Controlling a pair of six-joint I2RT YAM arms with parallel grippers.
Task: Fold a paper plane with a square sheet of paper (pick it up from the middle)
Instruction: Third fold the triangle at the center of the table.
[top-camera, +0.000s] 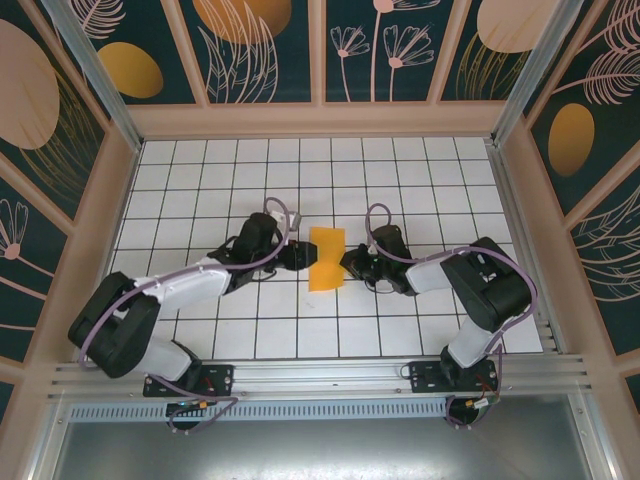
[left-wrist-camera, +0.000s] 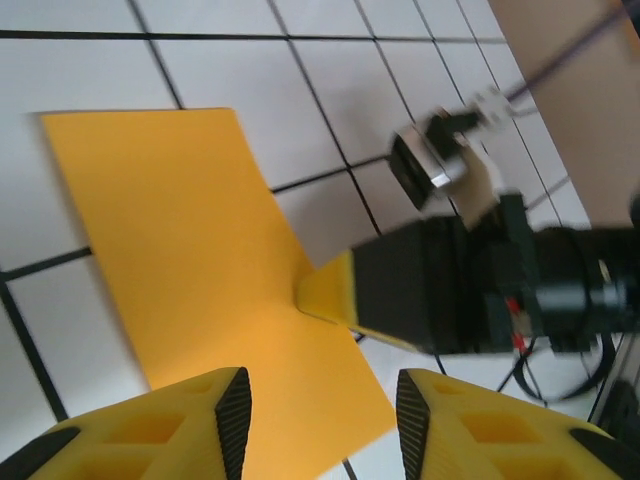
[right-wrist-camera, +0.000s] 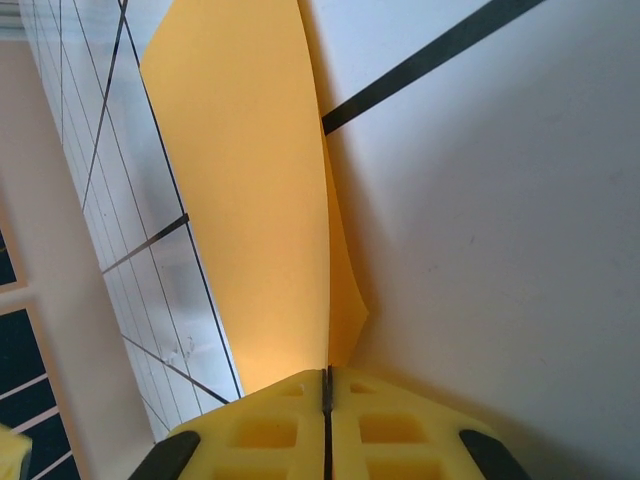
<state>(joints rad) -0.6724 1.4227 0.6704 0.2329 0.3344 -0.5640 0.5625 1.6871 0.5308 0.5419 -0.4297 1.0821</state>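
The square sheet of paper (top-camera: 326, 258) is an orange-yellow oblong, folded over, lying mid-table with one side lifted. My right gripper (top-camera: 349, 265) is at its right edge. The right wrist view shows that gripper (right-wrist-camera: 327, 385) shut on the paper's (right-wrist-camera: 250, 200) edge, with both layers running into the closed jaws. My left gripper (top-camera: 300, 256) is at the paper's left side. Seen from the left wrist, it (left-wrist-camera: 323, 420) is open and hovers over the near part of the sheet (left-wrist-camera: 190, 250) with the jaws well apart. The right fingertips (left-wrist-camera: 330, 292) pinch the right edge. The paper plane is not yet made.
The white tiled table (top-camera: 400, 180) stretches behind and to both sides of the paper. Patterned walls enclose it on three sides. A metal rail (top-camera: 320, 375) with both arm bases runs along the near edge. A cable (top-camera: 372, 225) loops above the right wrist.
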